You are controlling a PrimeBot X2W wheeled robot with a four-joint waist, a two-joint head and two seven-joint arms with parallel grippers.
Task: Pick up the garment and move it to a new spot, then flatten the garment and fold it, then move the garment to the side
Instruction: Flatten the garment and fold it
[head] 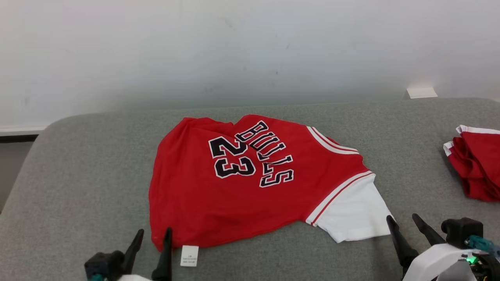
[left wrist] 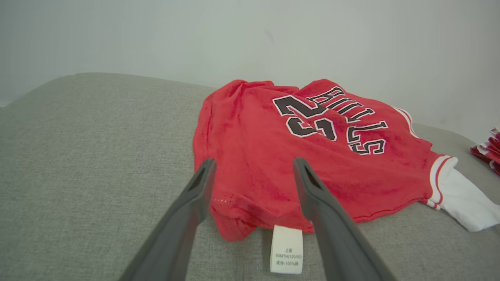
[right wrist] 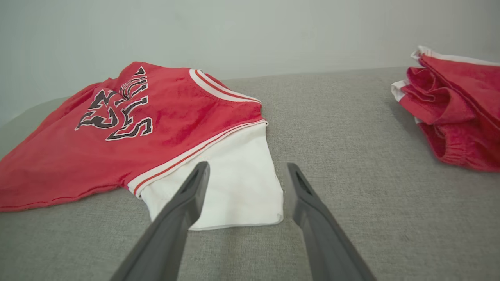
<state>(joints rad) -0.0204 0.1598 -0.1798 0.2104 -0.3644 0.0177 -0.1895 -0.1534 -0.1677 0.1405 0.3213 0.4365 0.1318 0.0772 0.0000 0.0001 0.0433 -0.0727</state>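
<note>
The red jersey (head: 195, 203) bears "BULLS" and "23" in black; the white tag (left wrist: 286, 253) at its hem reads "80MTH(120/60)" and "100%".

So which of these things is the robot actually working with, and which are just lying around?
In the job: red jersey, left gripper, right gripper.
Just lying about: pile of red clothes, small white block by the wall.

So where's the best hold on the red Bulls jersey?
On the red jersey, probably the near hem corner by the white care label, left tool coming from the robot's side; right tool on the white sleeve, near edge. Both lie flat, nearest, uncovered.
</note>
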